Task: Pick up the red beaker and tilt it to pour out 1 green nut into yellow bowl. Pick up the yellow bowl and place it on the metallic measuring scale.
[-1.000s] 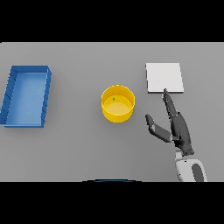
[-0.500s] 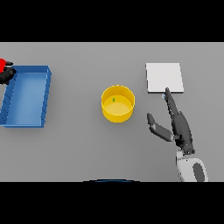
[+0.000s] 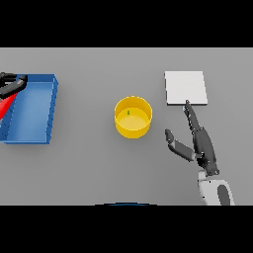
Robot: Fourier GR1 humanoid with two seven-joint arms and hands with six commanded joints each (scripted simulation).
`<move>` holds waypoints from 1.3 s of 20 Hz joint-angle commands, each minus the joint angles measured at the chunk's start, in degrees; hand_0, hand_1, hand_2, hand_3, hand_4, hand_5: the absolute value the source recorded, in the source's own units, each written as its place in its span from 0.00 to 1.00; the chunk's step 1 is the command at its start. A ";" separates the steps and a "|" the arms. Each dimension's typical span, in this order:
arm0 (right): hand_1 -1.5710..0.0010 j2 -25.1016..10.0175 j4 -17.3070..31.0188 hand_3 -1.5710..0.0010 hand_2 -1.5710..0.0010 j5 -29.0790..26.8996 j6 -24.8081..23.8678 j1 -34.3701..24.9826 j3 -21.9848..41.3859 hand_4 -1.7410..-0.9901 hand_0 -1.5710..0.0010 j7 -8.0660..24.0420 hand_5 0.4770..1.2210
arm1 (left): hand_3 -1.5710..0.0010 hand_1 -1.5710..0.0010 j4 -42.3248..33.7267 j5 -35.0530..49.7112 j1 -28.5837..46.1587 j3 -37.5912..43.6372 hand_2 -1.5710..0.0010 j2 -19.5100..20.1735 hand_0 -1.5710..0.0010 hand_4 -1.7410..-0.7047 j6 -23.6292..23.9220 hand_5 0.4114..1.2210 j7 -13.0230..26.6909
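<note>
The yellow bowl [image 3: 133, 116] stands at the table's middle with one small green nut [image 3: 128, 112] inside it. The metallic scale [image 3: 185, 87], a pale square plate, lies to its right, further back. My right hand [image 3: 202, 144] is open just right of the bowl, straight fingers pointing at the scale's near edge, thumb spread toward the bowl, touching neither. At the left edge my left hand [image 3: 11, 84] is curled round the red beaker [image 3: 5, 105], held tilted over the blue bin; both are partly cut off by the frame.
A blue rectangular bin [image 3: 47, 112] sits at the far left of the grey table, under the beaker.
My left hand with the red beaker has come into view from the left edge and moved in over the blue bin. The right hand, bowl and scale have stayed put.
</note>
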 commanded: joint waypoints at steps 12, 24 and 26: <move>1.00 -5.52 0.99 1.00 1.00 8.82 2.92 -6.01 4.25 0.87 1.00 3.90 0.25 | 0.98 0.98 -0.75 -1.19 0.11 -0.26 0.99 -1.35 0.98 0.91 3.14 0.30 -5.51; 1.00 -19.46 10.94 1.00 1.00 31.51 15.38 -27.20 19.88 0.77 1.00 1.25 0.22 | 1.00 1.00 -2.04 -0.51 0.99 -0.42 1.00 -2.14 1.00 0.90 2.77 0.34 -4.65; 1.00 -19.57 13.79 1.00 1.00 32.80 16.65 -30.97 21.38 0.78 1.00 -0.02 0.22 | 1.00 1.00 -2.60 -0.09 1.34 -0.36 1.00 -1.98 1.00 0.90 2.23 0.35 -4.81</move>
